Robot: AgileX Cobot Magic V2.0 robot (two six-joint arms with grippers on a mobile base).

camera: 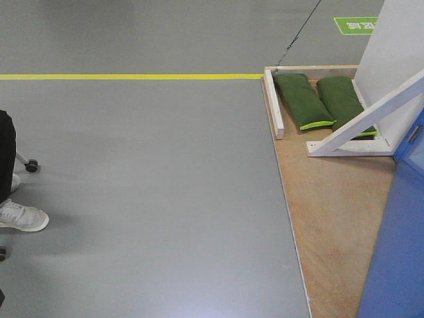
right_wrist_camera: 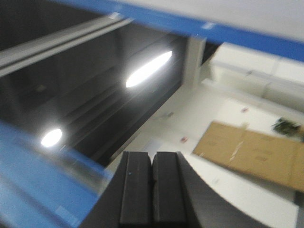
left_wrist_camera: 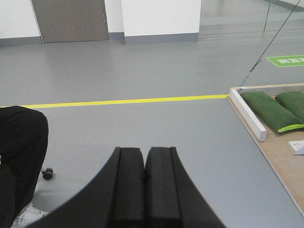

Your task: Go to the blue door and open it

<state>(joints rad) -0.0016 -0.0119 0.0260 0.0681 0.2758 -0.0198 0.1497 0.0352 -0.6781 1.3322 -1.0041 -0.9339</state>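
I read this as a robot test lab or industrial hall, not a home. Sealed grey floor (camera: 165, 199), yellow tape line (camera: 132, 76), green painted floor marker (camera: 356, 25). The blue door (camera: 397, 252) stands on a plywood base (camera: 331, 212) with white braces (camera: 371, 116) and green sandbags (camera: 303, 99) lying on it (a test rig, by the look). Strip lights (right_wrist_camera: 148, 69) overhead, and a chair caster (camera: 30, 165) off to one side.

A glossy blue door panel (camera: 397, 245) stands at the right on a plywood platform (camera: 331, 218), near two green sandbags (camera: 318, 101).
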